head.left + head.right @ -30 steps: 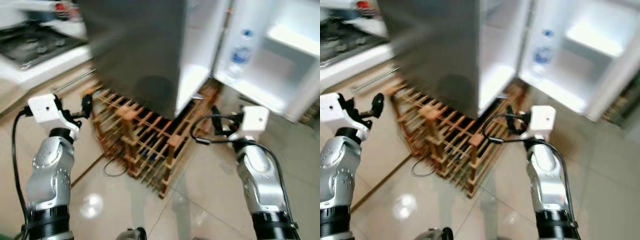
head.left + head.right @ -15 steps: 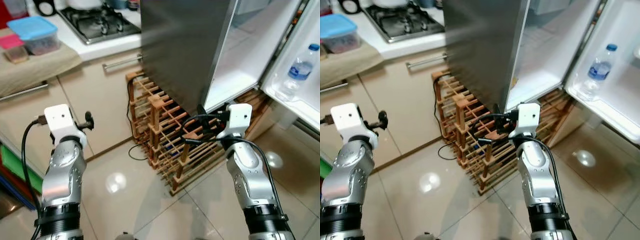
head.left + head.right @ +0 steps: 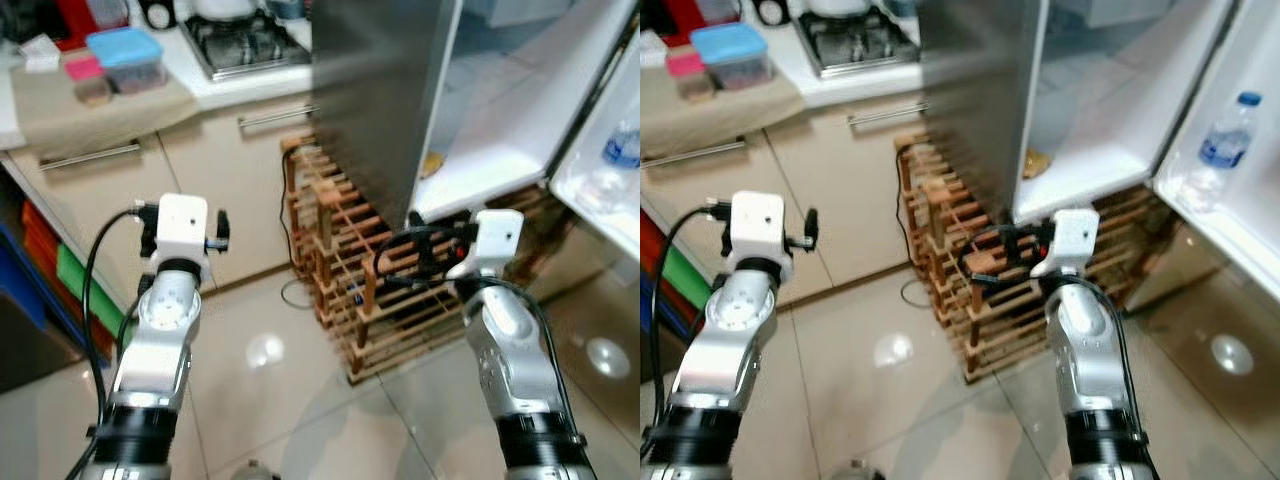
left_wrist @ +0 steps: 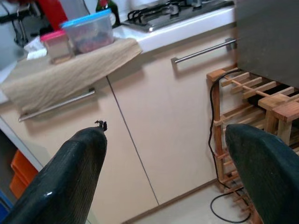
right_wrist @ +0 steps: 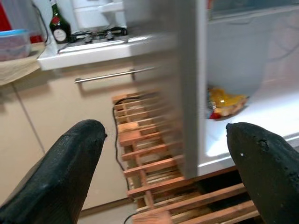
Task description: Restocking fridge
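End effectors left (image 4: 163,172) and right (image 5: 173,172) spread wide, empty.

view: is turning left, showing more counter (image 3: 210,85) and blue-lid box (image 3: 125,58) | fridge (image 3: 380,90) is sliding right | water bottle (image 3: 1222,145) is nearing the edge | blur is clearing

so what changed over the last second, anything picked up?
Nothing picked up. The whole view swung toward the robot's left, so the camera turned; the counter with the blue-lidded box and the stove came into view. The fridge stays open with the bottle in its door and the wooden rack beside it. Left gripper and right gripper remain raised, fingers open and empty.
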You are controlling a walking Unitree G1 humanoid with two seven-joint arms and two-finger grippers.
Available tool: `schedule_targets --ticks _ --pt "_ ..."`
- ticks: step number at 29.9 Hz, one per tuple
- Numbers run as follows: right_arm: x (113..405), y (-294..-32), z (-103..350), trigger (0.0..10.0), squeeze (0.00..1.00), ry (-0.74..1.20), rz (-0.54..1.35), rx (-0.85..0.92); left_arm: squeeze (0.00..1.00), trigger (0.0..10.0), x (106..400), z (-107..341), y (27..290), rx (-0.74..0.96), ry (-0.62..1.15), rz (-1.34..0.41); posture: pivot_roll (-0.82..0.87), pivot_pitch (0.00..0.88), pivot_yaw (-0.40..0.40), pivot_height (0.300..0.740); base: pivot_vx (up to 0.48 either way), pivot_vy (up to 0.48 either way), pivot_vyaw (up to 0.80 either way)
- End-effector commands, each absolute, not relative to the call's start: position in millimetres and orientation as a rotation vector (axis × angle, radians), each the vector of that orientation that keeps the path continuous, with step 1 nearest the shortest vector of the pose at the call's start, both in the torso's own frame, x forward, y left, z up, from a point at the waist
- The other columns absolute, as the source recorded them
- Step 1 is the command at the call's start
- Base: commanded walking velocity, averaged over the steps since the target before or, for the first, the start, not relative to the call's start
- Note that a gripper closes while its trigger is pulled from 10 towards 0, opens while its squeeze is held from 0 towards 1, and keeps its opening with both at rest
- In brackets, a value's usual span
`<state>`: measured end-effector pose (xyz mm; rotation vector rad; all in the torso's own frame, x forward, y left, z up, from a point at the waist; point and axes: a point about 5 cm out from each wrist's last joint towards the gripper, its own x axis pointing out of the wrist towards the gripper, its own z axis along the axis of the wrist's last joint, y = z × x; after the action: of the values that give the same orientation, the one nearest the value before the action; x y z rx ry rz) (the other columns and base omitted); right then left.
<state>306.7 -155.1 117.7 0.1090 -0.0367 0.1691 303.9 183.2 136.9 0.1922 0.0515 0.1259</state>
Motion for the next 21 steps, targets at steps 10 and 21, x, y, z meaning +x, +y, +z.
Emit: schedule_targets --ticks 10,21 --pt "310 -141 117 10.0 0.00 -0.018 0.234 0.123 0.00 10.0 297 137 188 0.103 0.054 0.157 -0.01 0.049 -0.003 0.740 0.000 0.000 0.49" --pt "303 -142 118 10.0 0.00 -0.029 0.225 0.125 0.00 10.0 299 137 167 -0.055 0.048 0.052 -0.05 0.091 -0.037 0.740 0.000 0.000 0.55"
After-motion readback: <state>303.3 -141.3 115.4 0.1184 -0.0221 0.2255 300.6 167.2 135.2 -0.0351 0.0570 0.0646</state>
